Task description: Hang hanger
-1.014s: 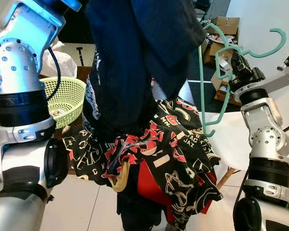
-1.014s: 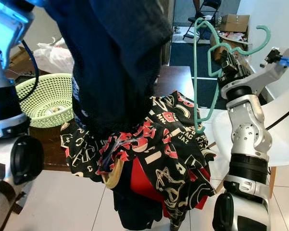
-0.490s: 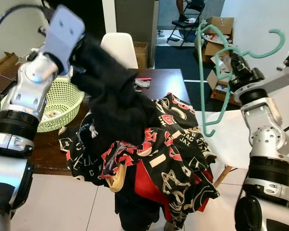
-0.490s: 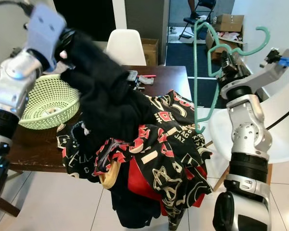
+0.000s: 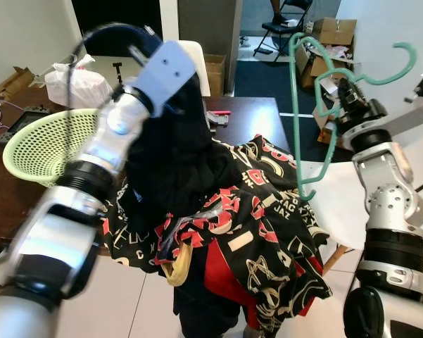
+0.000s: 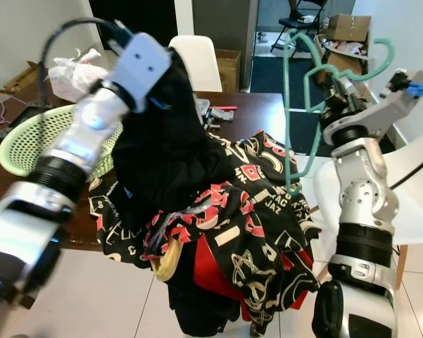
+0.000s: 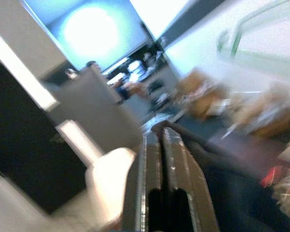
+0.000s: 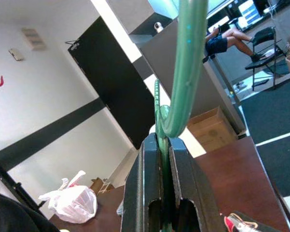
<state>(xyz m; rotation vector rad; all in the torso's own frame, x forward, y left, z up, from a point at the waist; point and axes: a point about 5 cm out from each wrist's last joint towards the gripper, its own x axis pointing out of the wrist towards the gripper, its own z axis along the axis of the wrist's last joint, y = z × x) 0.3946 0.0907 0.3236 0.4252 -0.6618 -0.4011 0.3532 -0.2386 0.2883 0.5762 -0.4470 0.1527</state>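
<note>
Hanger (image 5: 317, 105): green, held aloft at the robot's right, above the counter's right edge. Hook (image 5: 407, 60) points up and out to the right; the body hangs down from the grip, its long axis near vertical, its lower end just above the printed cloth.

Right claw (image 5: 343, 90): fingers together, clamped on the hanger's wire near the neck; the right wrist view shows the green wire (image 8: 181, 92) pinched between the two black fingers (image 8: 140, 193) and rising straight away from them.

Dark garment (image 5: 179, 162): black, bunched, lifted above the pile at the counter's front edge, to the left of the hanger and apart from it.

Left claw (image 5: 179, 74): raised over the pile, fingers together, pinching the top of the dark garment; picture blurred.

Printed cloth (image 5: 253, 211): black, red and white, heaped and spilling over the counter's front edge.

Basket (image 5: 46, 141): green mesh, at the counter's left end.

Counter (image 5: 250, 116): dark wood, bare strip behind the pile.

Judgement: the garment lies leftward of the hanger; the right arm holds the hanger nearly still, so closing that gap falls to the left arm.
</note>
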